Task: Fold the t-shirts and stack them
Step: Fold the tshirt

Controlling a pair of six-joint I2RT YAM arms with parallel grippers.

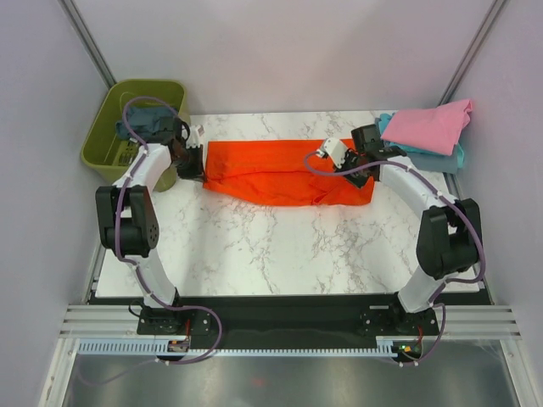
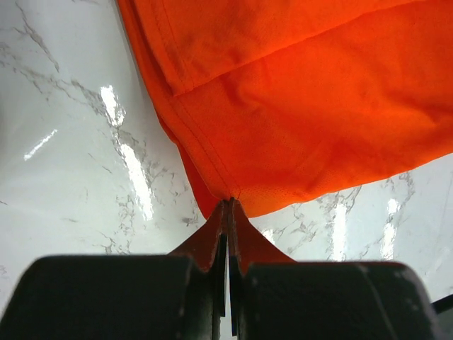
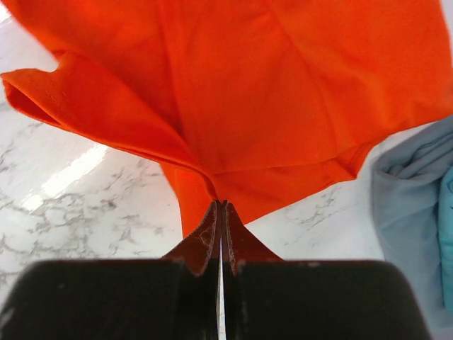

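Note:
An orange-red t-shirt (image 1: 284, 172) lies stretched as a wide band across the far half of the marble table (image 1: 280, 254). My left gripper (image 1: 192, 161) is shut on its left edge; in the left wrist view the fingertips (image 2: 230, 207) pinch the hem of the orange-red t-shirt (image 2: 311, 106). My right gripper (image 1: 358, 174) is shut on the right end, where the cloth (image 3: 269, 92) bunches into the closed gripper (image 3: 221, 205). A pink t-shirt (image 1: 431, 125) lies folded on a light teal t-shirt (image 1: 458, 158) at the far right corner. A dark slate-blue t-shirt (image 1: 151, 119) sits in the basket.
An olive-green plastic basket (image 1: 127, 127) stands just off the table's far left corner, close behind my left arm. Grey-blue and teal cloth (image 3: 417, 205) lies right of my right gripper. Walls close in the left, right and back.

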